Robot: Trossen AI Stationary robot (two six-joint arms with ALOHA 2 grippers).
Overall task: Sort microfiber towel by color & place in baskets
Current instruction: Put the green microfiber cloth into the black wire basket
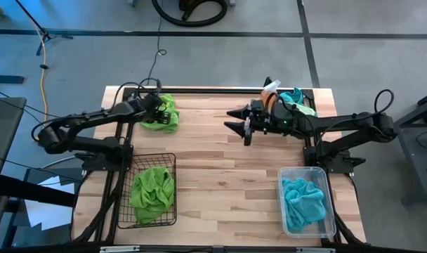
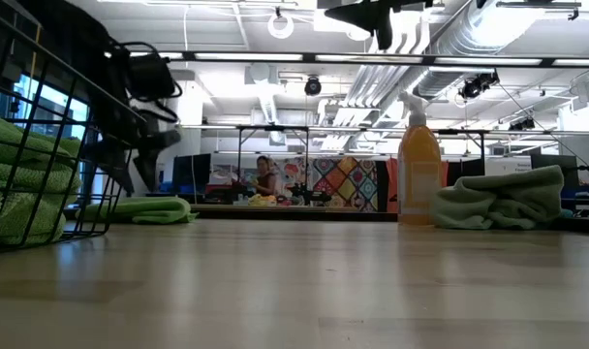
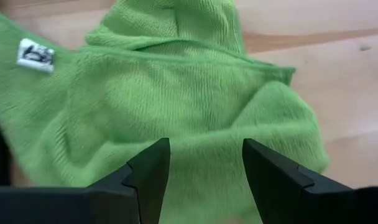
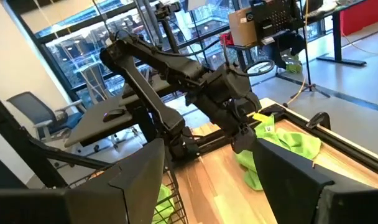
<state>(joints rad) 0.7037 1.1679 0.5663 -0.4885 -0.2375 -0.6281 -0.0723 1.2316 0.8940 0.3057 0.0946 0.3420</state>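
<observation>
left gripper [image 3: 204, 171] jaws apart, empty, right over the loose green towel [image 1: 163, 114] at the table's far left. soft, light, floppy; pinch a raised fold mid-cloth. right gripper [image 1: 239, 121] open, idle mid-table.
</observation>
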